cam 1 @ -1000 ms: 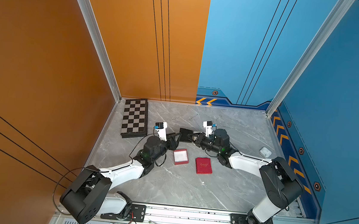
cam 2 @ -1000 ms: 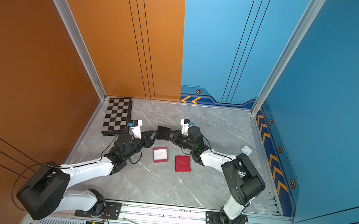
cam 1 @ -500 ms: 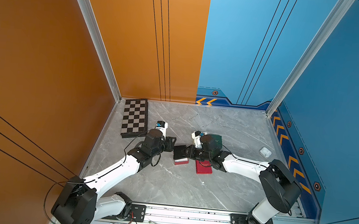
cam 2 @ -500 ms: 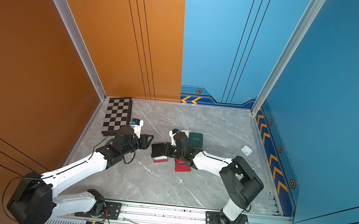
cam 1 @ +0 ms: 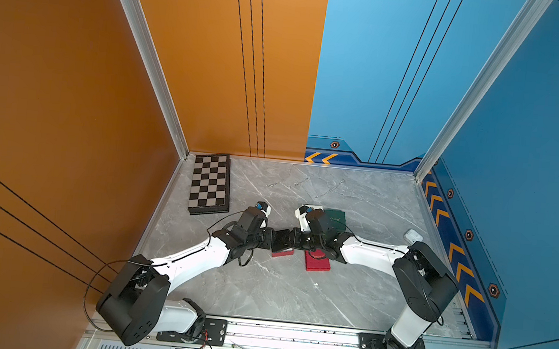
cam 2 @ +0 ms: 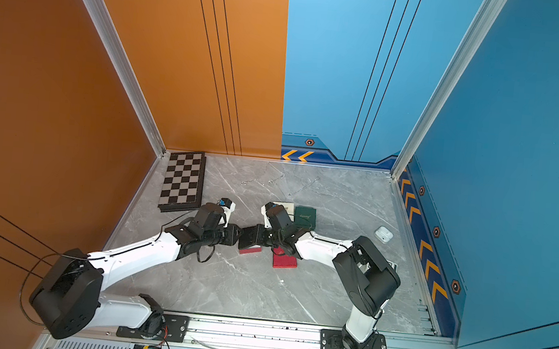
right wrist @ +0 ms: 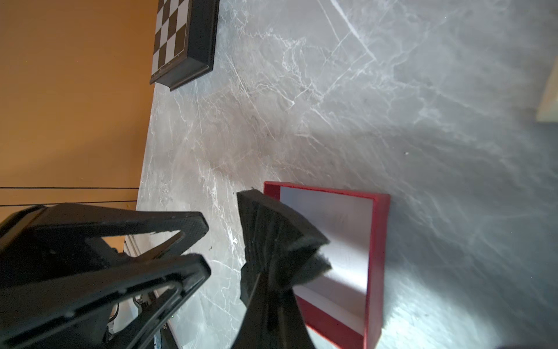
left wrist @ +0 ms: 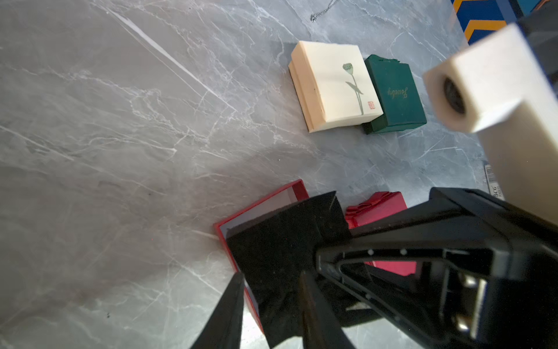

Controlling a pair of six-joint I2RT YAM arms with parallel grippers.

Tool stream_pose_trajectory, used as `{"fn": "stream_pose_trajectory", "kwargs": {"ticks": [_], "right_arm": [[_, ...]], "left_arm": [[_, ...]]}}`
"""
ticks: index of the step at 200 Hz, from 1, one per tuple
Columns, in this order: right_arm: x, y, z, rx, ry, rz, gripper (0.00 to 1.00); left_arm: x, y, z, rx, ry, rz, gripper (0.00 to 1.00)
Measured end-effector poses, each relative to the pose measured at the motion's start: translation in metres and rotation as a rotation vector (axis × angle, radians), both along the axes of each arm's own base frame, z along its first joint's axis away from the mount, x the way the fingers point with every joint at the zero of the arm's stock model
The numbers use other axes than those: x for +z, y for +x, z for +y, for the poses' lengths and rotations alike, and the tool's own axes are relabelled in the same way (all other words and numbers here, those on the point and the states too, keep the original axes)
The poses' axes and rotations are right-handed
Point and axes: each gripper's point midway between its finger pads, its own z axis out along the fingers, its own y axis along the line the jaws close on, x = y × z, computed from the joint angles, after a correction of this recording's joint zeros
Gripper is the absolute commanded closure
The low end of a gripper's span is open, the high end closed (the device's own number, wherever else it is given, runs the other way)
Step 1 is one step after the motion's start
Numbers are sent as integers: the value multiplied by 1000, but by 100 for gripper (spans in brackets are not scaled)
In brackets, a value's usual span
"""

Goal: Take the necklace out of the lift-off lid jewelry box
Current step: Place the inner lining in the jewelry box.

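The red lift-off lid jewelry box stands open mid-table, showing a white inside. Its red lid lies beside it. My right gripper is shut on a black foam pad, holding it tilted just above the box. My left gripper faces it from the opposite side. Its jaws stand open on either side of the pad's corner, with a gap showing at one finger. The necklace is hidden.
A chessboard lies at the back left. A cream box with a lotus print and a green jewelry box sit just behind the right gripper. A white earbud case is at the right. Thin silver chains lie near the back.
The right gripper has brought the black pad forward and down over the red box. The left gripper has swung in to meet it, and its jaws have narrowed.
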Motion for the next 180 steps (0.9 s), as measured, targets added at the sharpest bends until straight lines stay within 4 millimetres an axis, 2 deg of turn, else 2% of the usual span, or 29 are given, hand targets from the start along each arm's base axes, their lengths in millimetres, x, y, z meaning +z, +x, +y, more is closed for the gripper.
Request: {"fn": "stream_pose_trajectory", "kwargs": {"ticks": [46, 129, 180], "right_arm": [[-9, 5, 4, 11, -22, 2, 92], [-17, 9, 0, 28, -66, 6, 92], [-26, 9, 1, 55, -98, 20, 92]], "left_arm": [[-3, 1, -8, -28, 18, 8, 68], [-25, 0, -13, -54, 52, 72, 71], [-30, 1, -19, -69, 59, 87, 71]]}}
